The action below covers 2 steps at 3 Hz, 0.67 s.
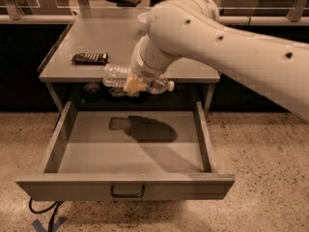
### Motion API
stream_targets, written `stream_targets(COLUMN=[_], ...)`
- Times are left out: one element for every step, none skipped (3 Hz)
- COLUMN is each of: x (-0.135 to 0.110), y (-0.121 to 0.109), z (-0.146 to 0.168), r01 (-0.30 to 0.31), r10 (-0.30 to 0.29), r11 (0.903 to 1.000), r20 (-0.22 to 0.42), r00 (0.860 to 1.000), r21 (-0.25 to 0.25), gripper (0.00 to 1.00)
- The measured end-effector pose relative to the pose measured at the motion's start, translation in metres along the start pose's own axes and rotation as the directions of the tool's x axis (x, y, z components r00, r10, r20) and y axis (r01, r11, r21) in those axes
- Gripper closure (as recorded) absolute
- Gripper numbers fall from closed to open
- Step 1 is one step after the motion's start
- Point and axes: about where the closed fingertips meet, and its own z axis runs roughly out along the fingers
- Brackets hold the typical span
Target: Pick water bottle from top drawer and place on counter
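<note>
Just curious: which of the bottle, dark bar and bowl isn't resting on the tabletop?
The clear bottle: the tool holds it sideways in the air at the front edge of the tabletop, above the open drawer; bar and bowl sit on the tabletop.

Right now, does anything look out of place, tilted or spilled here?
Nothing looks spilled or damaged. One unusual thing: the water bottle lies sideways in the end effector, above the open top drawer, by the front edge of the counter.
</note>
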Motion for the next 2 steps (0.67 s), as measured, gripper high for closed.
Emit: stream_targets(x=[-0.041,-0.078], y=[-0.077,-0.107], z=[-0.023,-0.042], r01=[0.105,0.155], r10=[-0.097,-0.147], r11=[0.986,0.9655], r20=[-0.067,-0.055], r00=[0.993,0.988], r21=[0.13,0.209], gripper=[1.0,1.0])
